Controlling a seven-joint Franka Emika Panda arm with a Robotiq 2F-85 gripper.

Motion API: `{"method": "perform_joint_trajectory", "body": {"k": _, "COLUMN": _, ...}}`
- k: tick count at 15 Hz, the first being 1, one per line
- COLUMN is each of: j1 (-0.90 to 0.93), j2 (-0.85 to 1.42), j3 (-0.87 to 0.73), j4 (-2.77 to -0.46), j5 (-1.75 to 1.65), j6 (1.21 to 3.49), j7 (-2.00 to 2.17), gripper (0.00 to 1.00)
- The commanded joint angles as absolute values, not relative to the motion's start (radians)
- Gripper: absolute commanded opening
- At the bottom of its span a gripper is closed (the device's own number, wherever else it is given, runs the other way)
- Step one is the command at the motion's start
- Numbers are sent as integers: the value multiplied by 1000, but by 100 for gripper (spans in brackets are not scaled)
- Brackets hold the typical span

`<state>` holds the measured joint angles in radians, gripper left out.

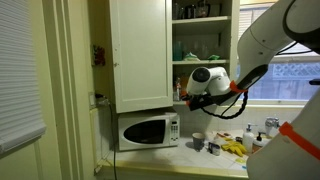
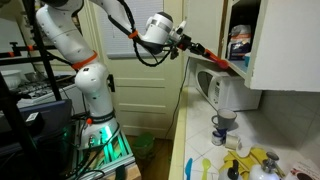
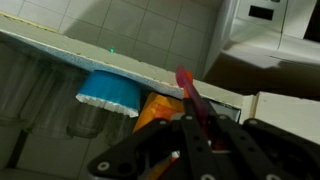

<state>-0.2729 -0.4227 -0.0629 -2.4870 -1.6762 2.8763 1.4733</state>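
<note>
Above the cluttered kitchen counter (image 1: 160,157) and microwave (image 1: 147,130), the tool (image 3: 195,120) grips a red stick (image 3: 188,88) at the cupboard shelf (image 3: 110,58)

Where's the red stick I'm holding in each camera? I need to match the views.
In an exterior view: the red stick is a small red bit mid-frame, at the gripper, by the open cabinet.
In an exterior view: upper middle, slanting down to the cabinet's bottom.
Wrist view: centre, rising from the gripper.
Shared landmark: the cabinet's bottom shelf edge.
</note>
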Motion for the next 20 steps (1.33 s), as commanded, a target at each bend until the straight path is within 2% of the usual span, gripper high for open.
{"method": "perform_joint_trajectory", "body": {"k": 1, "j1": -272, "j2": -456, "j3": -50, "j4": -2513, "j5": -1640, "j6": 2849, "j7": 1466, "gripper": 3}}
{"method": "perform_joint_trajectory", "body": {"k": 20, "j1": -293, "j2": -555, "j3": -27, "j4": -2490, "j5": -1733, "j6": 2741, "j7": 1582, "gripper": 3}}
